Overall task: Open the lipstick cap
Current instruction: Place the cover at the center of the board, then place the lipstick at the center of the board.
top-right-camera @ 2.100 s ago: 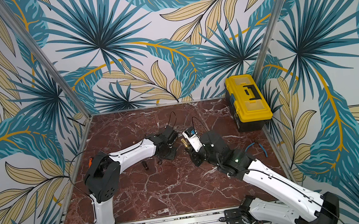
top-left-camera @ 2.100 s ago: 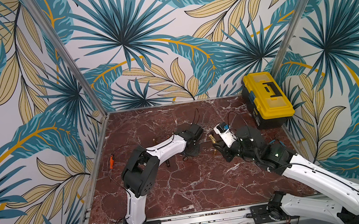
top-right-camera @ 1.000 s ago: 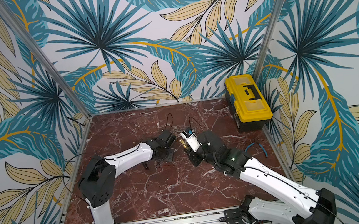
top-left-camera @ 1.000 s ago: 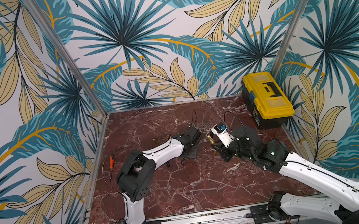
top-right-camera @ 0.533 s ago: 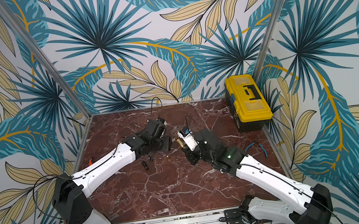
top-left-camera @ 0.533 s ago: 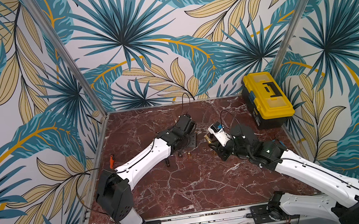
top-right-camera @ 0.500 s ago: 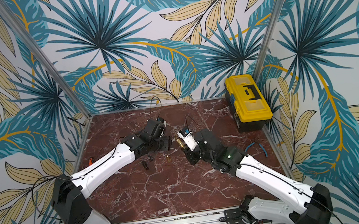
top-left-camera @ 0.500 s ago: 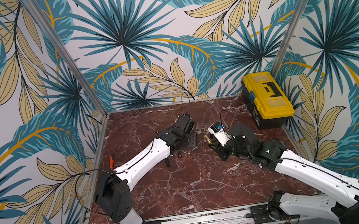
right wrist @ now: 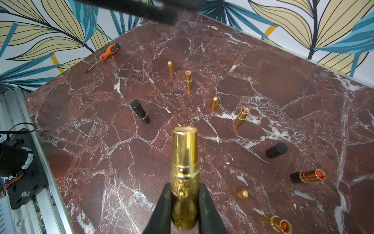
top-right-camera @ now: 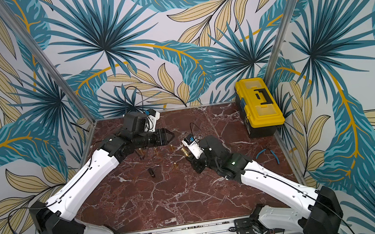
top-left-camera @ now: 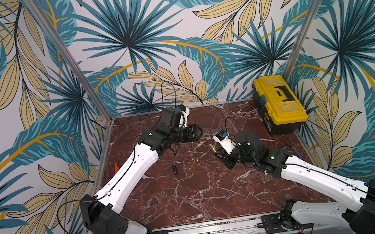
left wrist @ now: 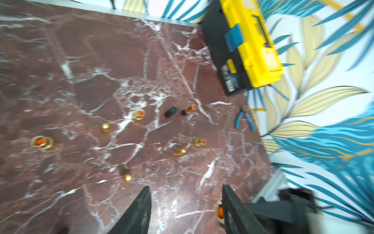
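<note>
Left arm: drawn back from the meeting point at mid-surface and now raised toward the back; the left fingers have spread and stand released, nothing between them. Surface, centre: loose gold caps stand among opened tubes and a closed black tube; which cap came off the held tube cannot be told. Right of centre: the right fingers stay clenched on the base of the gold lipstick, held off the surface and pointing toward the left arm, its upper end bare and open. Far right: the yellow toolbox plays no part. Reading: the pull-apart looks finished, since the lipstick carries no cap and the other arm has let go and retreated; the lipstick itself is still in the right fingers' hold.
</note>
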`<state>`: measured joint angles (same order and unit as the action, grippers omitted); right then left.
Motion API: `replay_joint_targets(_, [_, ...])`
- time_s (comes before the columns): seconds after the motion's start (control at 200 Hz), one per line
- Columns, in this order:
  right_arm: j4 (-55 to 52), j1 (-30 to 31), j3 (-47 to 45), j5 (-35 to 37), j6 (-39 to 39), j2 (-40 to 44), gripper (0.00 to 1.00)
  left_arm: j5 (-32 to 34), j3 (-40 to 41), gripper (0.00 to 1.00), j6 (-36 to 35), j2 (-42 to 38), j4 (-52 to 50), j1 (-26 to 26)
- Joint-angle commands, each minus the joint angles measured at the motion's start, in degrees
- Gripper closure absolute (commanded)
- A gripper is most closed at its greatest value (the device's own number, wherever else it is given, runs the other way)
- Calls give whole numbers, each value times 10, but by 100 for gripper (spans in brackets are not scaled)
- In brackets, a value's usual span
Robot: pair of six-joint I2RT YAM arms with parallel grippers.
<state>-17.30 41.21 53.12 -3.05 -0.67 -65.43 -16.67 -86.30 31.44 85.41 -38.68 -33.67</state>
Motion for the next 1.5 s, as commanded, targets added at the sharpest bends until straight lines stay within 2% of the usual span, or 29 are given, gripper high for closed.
replay_joint_targets(0.0, [25, 2, -10, -13, -1, -8, 90, -105, -12, 42, 16, 4, -2, -2])
replay_joint_targets(0.481, [25, 3, 14, -17, 10, -18, 90, -163, 5, 43, 13, 43, -5, -2])
replay_joint_targets(0.711, [30, 3, 15, -10, 14, -11, 90, -148, 14, 47, 13, 49, -11, -2])
replay_joint_targets(1.016, [41, 3, 18, -3, 18, -19, 90, -187, 17, 55, 9, 58, -12, -2])
replay_joint_targets(1.292, [36, 3, 32, -6, 25, -36, 90, -199, 20, 57, 4, 62, -14, -3])
replay_joint_targets(1.497, [36, 4, 35, -6, 27, -39, 90, -197, 18, 66, 1, 64, -15, -3])
